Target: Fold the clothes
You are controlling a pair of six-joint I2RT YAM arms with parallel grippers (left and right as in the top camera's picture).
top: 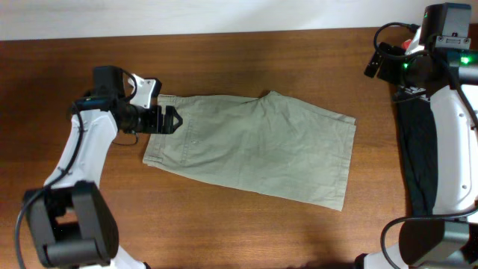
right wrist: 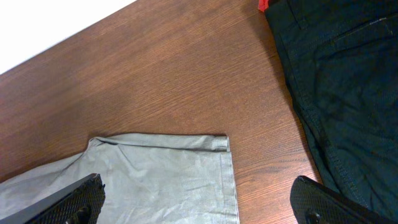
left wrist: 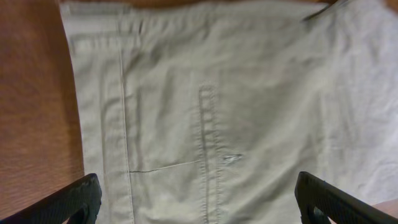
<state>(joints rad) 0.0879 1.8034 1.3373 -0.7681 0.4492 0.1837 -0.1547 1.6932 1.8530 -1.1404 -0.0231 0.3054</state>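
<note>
Left end effector [top: 169, 119] wide open | over clothes [top: 254, 146] waistband; holding nothing

One pair of khaki shorts [top: 254, 146] lies at the middle of one wooden table [top: 224, 224]. One dark garment [top: 420, 149] lies at three o'clock, with one red scrap [right wrist: 264, 5] at its one-o'clock end. There are two arms: the left arm [top: 82, 149] at nine o'clock and the right arm [top: 455, 134] at three.

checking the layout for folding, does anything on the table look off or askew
Nothing looks spilled or damaged. In the overhead view the khaki shorts lie flat but askew, slanting down toward the right across the table. A dark garment lies along the right edge, apart from the shorts.
</note>
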